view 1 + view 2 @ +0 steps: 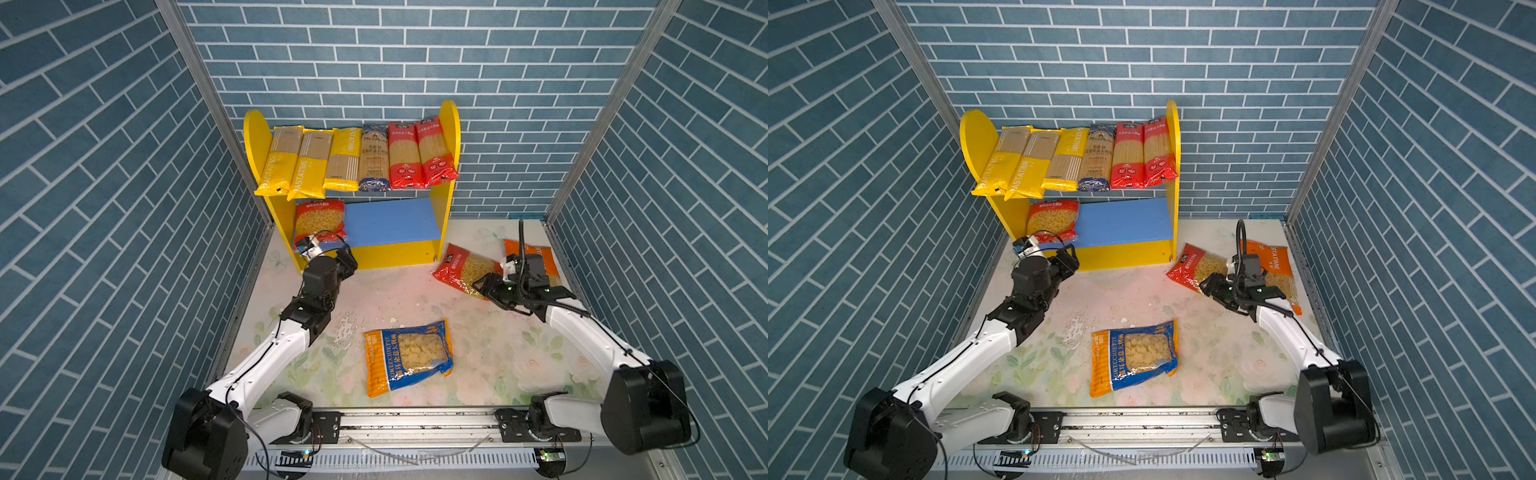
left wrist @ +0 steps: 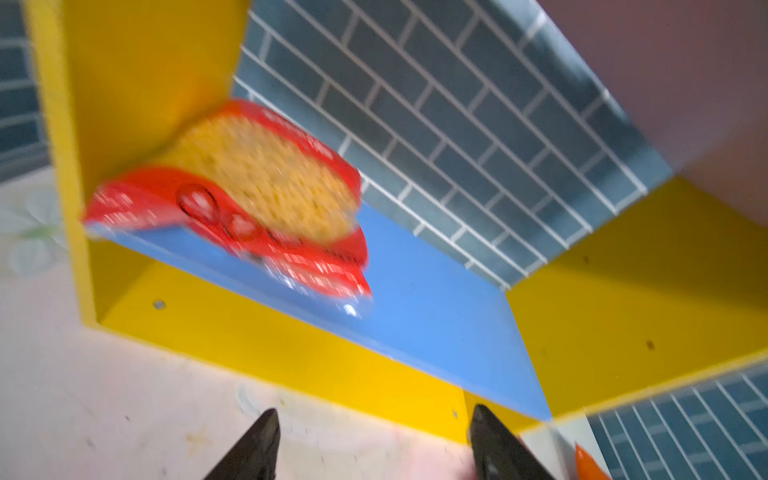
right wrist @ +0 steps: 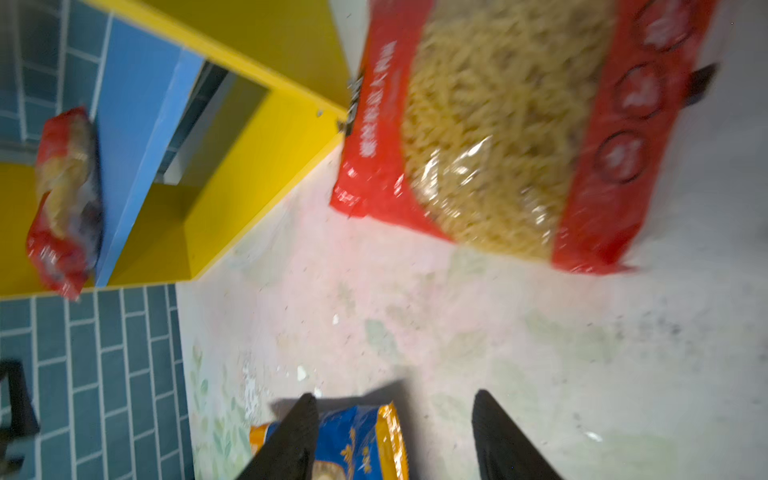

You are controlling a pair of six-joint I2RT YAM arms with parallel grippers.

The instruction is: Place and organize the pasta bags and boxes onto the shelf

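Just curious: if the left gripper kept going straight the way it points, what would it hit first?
Most likely the shelf: the left gripper aims at its yellow base strip, just below the blue lower board. Depth is unclear.

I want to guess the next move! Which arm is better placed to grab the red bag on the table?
Probably the right arm: its open jaws hang close by the red bag, while the left arm is across the table, at the shelf's far end.

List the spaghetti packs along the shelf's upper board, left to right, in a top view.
Outer yellow PASTATIME pack → middle yellow PASTATIME pack → third yellow pack → dark blue pack → inner red pack → outer red pack.
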